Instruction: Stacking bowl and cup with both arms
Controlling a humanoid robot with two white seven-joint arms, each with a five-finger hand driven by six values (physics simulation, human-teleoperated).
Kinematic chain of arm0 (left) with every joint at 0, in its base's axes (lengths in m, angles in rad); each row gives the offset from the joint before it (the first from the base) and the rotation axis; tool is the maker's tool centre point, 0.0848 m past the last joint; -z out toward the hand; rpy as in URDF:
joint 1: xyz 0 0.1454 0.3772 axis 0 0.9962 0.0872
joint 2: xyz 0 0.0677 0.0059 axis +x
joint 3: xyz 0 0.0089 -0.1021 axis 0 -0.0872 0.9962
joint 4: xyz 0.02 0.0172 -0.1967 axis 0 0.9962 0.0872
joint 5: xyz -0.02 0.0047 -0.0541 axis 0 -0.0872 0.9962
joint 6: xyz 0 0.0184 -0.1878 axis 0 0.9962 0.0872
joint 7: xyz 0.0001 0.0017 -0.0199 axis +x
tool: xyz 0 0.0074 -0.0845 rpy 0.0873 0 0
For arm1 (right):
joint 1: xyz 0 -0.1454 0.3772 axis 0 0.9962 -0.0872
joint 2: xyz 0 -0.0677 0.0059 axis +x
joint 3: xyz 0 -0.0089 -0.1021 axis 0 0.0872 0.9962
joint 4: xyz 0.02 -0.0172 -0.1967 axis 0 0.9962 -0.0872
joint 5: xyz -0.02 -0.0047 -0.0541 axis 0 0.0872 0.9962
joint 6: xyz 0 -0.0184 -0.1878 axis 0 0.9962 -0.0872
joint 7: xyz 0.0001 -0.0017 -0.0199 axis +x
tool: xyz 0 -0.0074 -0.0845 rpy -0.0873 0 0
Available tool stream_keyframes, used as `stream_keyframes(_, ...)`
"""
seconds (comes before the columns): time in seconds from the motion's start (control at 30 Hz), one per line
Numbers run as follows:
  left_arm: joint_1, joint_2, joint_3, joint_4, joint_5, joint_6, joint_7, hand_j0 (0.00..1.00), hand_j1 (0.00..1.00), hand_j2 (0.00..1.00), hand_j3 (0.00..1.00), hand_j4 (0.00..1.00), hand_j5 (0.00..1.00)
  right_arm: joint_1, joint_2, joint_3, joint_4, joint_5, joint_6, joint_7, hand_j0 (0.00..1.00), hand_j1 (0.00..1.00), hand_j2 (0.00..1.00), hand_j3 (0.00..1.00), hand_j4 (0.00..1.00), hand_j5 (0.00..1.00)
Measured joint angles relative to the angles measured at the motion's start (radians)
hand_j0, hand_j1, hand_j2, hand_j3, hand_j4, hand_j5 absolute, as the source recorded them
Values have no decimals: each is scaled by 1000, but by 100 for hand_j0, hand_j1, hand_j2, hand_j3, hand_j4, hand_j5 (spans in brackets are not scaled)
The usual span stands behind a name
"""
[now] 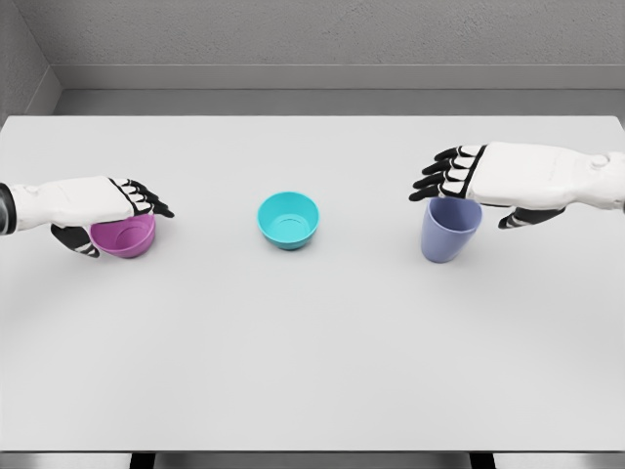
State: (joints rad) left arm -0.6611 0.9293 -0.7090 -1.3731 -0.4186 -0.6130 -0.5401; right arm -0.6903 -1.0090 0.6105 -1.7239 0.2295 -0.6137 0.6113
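Note:
A purple bowl (129, 238) sits on the white table (312, 342) at the left. My left hand (119, 217) lies flat over its rim with the fingers stretched out and the thumb low on the bowl's left side. No grasp shows. A teal bowl (289, 219) stands upright in the middle, untouched. At the right is a blue-violet cup (449, 232), upright. My right hand (469, 200) hovers just over its mouth, fingers extended to the left and thumb hanging behind the cup's right side. The hand hides the far part of the cup's rim.
The table's far edge lies short of a grey wall (312, 39). Its front edge runs along the bottom of the view. Bare tabletop lies between the teal bowl and each hand.

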Motion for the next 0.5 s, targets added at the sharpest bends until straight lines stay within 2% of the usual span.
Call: stream_keyframes(0.5, 0, -8, -8, 9, -11, 0, 0, 100, 100, 100, 100, 100, 100, -23, 6, 40, 14, 34, 0, 0, 100, 100, 100, 100, 100, 100)
